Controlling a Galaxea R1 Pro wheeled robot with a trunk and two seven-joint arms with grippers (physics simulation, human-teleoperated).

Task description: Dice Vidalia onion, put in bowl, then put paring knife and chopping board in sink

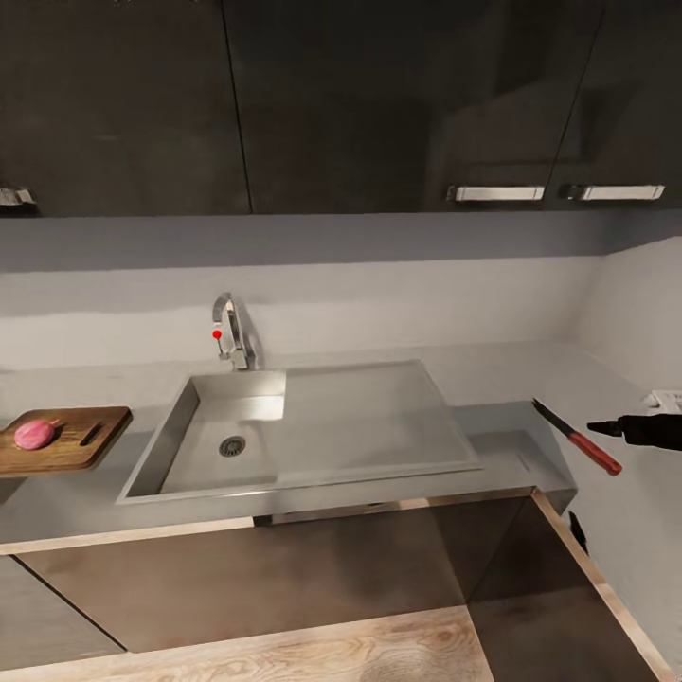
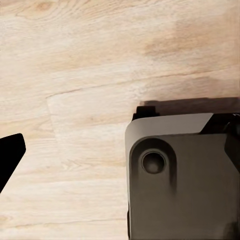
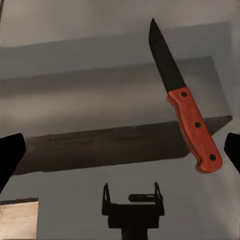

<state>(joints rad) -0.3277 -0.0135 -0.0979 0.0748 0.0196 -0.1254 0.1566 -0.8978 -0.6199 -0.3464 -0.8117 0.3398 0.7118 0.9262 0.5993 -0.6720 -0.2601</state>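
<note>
Sink (image 1: 313, 426): stainless rect basin w/ round drain, flat drainboard on its right, chrome faucet w/ red dot behind; set in grey countertop (image 1: 516, 384). Chopping board (image 1: 80, 445): dark wood, slot handle, left of sink, pinkish onion (image 1: 35, 434) on top. Paring knife (image 1: 578, 437): red handle, dark blade, right of sink, on countertop.

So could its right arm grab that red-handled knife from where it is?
Probably yes: the right gripper is open right beside the paring knife on the countertop, with nothing between them.
</note>
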